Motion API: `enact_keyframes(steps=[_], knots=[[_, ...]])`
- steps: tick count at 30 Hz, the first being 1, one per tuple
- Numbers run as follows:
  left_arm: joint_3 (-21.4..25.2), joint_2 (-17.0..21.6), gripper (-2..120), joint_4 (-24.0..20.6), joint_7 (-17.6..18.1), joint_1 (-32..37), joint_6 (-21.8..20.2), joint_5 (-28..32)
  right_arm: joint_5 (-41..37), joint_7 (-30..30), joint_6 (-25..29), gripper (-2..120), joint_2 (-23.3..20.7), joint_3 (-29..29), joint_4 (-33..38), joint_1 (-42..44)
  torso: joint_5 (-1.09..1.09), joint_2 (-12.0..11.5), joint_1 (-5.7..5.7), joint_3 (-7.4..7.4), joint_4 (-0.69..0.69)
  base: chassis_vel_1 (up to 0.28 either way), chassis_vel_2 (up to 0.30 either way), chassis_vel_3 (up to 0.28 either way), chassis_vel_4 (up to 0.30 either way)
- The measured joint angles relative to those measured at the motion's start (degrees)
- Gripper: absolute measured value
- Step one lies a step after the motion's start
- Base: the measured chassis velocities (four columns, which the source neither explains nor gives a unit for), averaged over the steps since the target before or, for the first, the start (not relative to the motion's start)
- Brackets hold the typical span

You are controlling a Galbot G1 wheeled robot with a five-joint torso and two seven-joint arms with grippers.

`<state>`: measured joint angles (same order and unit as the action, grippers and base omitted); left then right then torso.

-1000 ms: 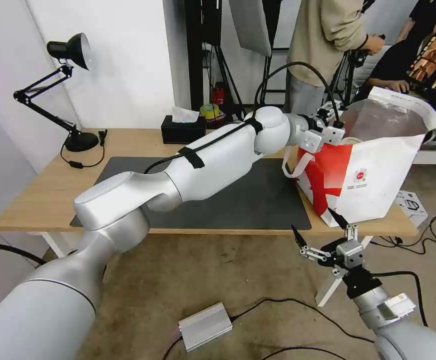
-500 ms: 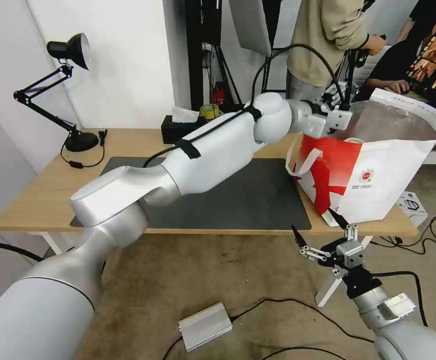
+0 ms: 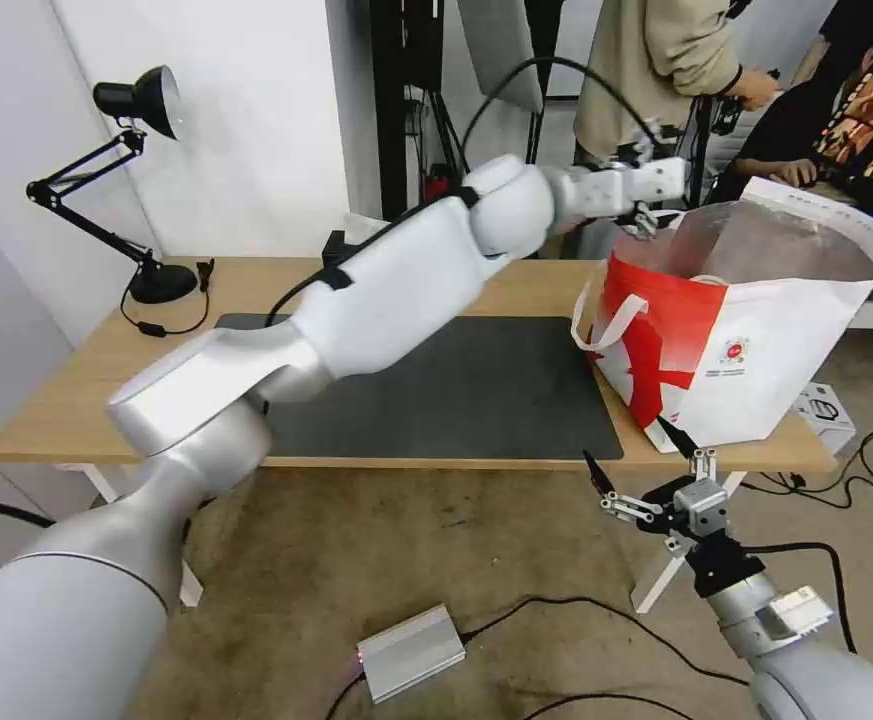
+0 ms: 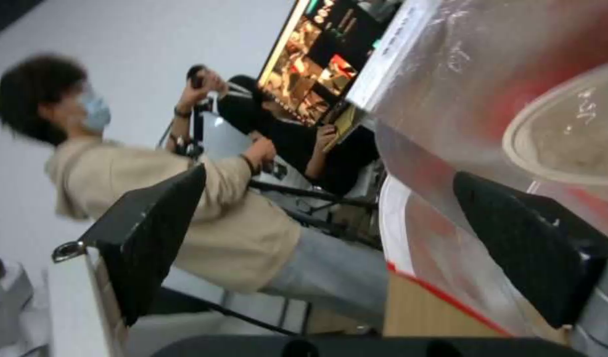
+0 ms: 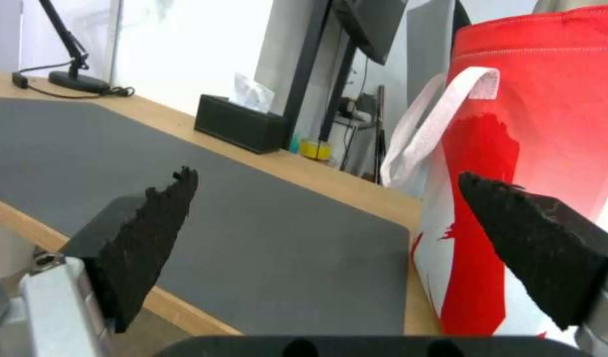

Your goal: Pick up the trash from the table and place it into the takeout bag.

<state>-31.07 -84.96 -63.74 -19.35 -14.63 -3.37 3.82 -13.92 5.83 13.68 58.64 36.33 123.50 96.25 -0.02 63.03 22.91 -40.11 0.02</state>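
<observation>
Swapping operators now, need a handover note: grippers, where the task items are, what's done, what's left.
Left gripper: open, empty, raised by the far left rim of the takeout bag.
Right gripper: open, empty, parked low in front of the table.
Bag stands upright at the table's right end, beside the dark mat. The left wrist view shows a round bowl rim inside the foil lining.
Done: no trash visible on the tabletop.
Left: confirm all three pieces are inside; the bag's contents are mostly hidden.

My big arm hides most of the tissue box (image 3: 334,243) on the desk (image 3: 76,390). The bag's (image 3: 756,350) walls hide most of what is inside. The bowl (image 4: 571,139) is cut off and blurry.
</observation>
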Motion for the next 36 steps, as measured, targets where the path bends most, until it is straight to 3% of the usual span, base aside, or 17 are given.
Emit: enact_keyframes(steps=[9,13,17,23,27,36], knots=[[3.7,3.4,100,-5.6,2.73,3.01,-2.29,8.84,0.0,0.0,0.0,100,0.0,0.0,0.0,0.0,0.01,0.0,0.0,0.01,-0.04,0.0,0.0,0.0,0.0],[5.64,7.36,100,-11.13,6.53,5.99,-4.19,15.39,0.0,0.0,0.0,100,0.0,0.0,0.0,0.0,0.0,0.0,0.0,0.0,-0.01,0.0,0.0,0.0,0.0],[8.1,10.21,100,-14.8,8.68,8.62,-4.58,18.01,0.0,0.0,0.0,100,0.0,0.0,0.0,0.0,0.01,0.0,0.0,0.0,-0.03,0.0,0.0,0.0,0.0],[10.64,14.27,100,-19.51,10.74,11.88,-4.59,20.45,0.0,0.0,0.0,100,0.0,0.0,0.0,0.0,0.0,0.0,0.0,0.0,-0.01,0.0,0.0,0.0,0.0],[13.87,17.95,100,-25.04,13.5,16.79,-4.48,22.38,0.0,0.0,0.0,100,0.0,0.0,0.0,0.0,0.0,0.0,0.0,0.0,-0.02,0.0,0.0,0.0,0.0],[21.11,21.67,100,-31.64,14.58,24.54,-3.97,23.26,0.0,0.0,0.0,100,-0.01,0.0,0.0,0.0,0.01,0.0,0.0,0.0,-0.02,0.0,0.0,0.0,0.0]])
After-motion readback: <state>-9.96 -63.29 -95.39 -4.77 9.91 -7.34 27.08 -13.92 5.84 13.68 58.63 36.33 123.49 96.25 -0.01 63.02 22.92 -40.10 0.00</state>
